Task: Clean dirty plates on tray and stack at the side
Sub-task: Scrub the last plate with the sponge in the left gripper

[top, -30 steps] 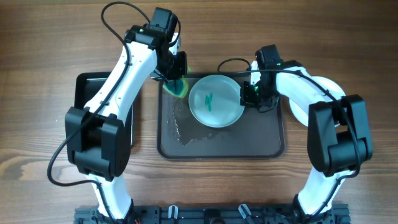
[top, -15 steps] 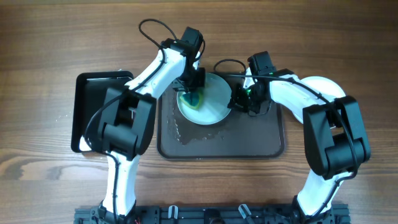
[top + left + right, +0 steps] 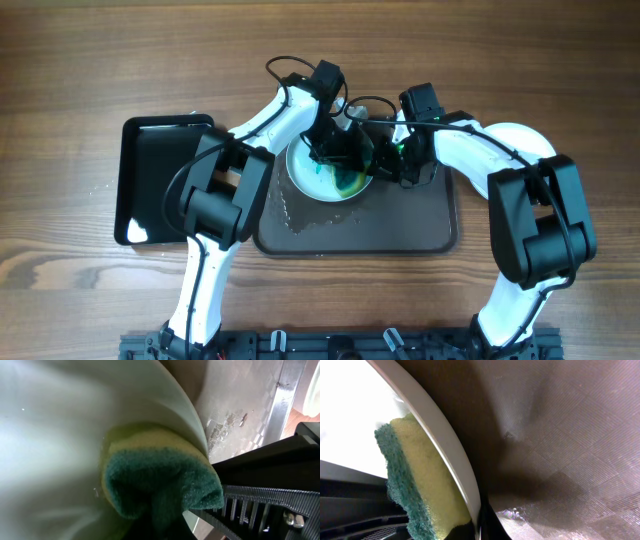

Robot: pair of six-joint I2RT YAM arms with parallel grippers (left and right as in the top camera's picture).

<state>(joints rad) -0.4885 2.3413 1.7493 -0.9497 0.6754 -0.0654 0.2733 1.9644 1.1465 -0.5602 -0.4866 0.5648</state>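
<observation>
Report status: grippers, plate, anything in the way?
Left gripper shut on sponge, pressed inside plate. Right gripper clamps plate rim, above tray. No obstruction seen.

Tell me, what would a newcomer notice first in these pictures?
First, the green-and-yellow sponge, pressed into the white plate on the far side of the tray and held by the left gripper. Next, the right gripper holding the plate's right rim, and the wet patch glinting on the tray's left part.
</observation>
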